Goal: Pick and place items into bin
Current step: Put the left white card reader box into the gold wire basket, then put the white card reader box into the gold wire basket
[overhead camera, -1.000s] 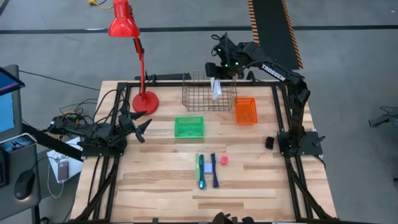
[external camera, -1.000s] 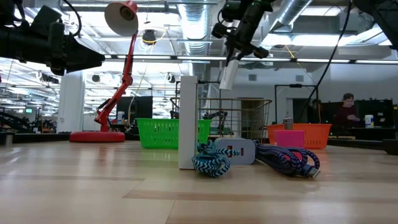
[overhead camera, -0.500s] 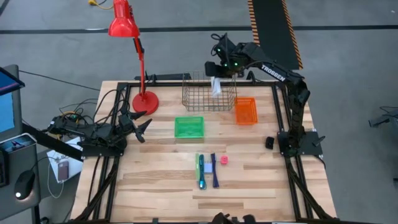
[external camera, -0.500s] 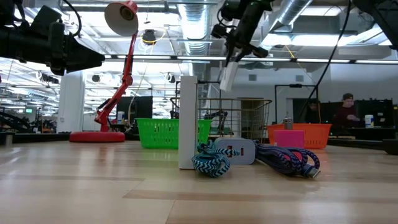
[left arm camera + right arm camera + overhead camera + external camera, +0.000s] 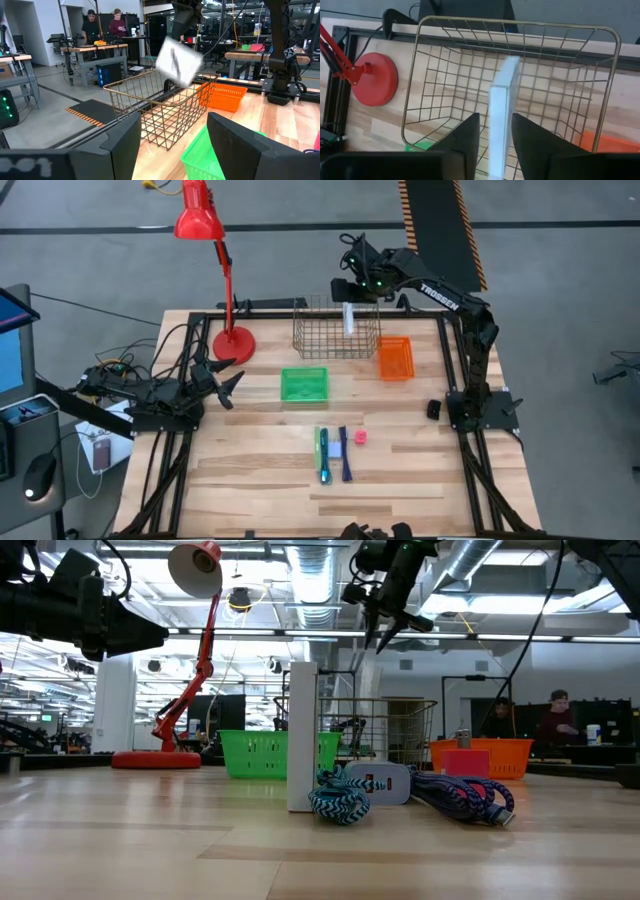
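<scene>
My right gripper [image 5: 380, 638] hangs open above the wire basket [image 5: 336, 327] at the table's far side. The white flat packet [image 5: 177, 60] is loose below its fingers, blurred in the air over the basket; in the right wrist view it shows edge-on [image 5: 502, 110] between the spread fingers. A bundled teal-green cable [image 5: 323, 455], a bundled dark blue cable [image 5: 345, 455], a pale blue-grey block [image 5: 334, 450] and a pink-red block [image 5: 360, 437] lie on the table's near middle. At the table's left edge my left gripper [image 5: 235, 383] waits, open.
A green bin [image 5: 304, 384] stands in front of the wire basket and an orange bin [image 5: 395, 358] to its right. The red desk lamp's base [image 5: 232, 340] sits at the far left. People sit at desks in the room beyond the table.
My right gripper has opened and let go of the white packet, staying above the wire basket. The packet, which hung tilted from its fingers, has dropped away from them toward the basket.
</scene>
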Available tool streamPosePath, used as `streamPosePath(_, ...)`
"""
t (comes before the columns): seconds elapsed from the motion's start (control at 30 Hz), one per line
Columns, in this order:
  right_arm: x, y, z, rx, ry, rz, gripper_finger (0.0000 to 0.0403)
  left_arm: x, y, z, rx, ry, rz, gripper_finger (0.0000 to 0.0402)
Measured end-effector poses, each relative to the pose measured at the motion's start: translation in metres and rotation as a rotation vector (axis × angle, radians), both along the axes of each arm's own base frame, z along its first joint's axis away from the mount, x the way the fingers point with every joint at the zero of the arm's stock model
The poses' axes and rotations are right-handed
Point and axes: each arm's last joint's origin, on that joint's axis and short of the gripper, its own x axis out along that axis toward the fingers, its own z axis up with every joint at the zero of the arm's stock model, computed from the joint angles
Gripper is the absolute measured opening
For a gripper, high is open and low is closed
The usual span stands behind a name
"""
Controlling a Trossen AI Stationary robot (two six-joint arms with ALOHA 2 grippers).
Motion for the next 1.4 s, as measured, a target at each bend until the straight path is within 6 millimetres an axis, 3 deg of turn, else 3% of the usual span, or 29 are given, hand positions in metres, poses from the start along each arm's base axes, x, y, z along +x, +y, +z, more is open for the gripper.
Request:
streamPosePath(0.4,-0.003,0.005,-0.002,-0.01,0.073,0.119,0.0155,0.0,0.0,0.0,0.0,0.0,0.0,0.0217)
streamPosePath(0.73,0.009,0.042,-0.006,0.044,0.161,0.228,0.0152,0.0,0.0,0.0,0.0,0.0,0.0,0.0217)
streamPosePath(0.93,0.017,0.079,-0.008,0.061,0.247,0.301,0.0147,0.0,0.0,0.0,0.0,0.0,0.0,0.0217)
streamPosePath(1.1,0.021,0.12,-0.01,-0.03,0.39,0.254,0.0145,0.0,0.0,0.0,0.0,0.0,0.0,0.0217)
streamPosePath(1.4,0.025,0.209,0.003,-0.187,0.326,0.243,0.0139,0.0,0.0,0.0,0.0,0.0,0.0,0.0217)
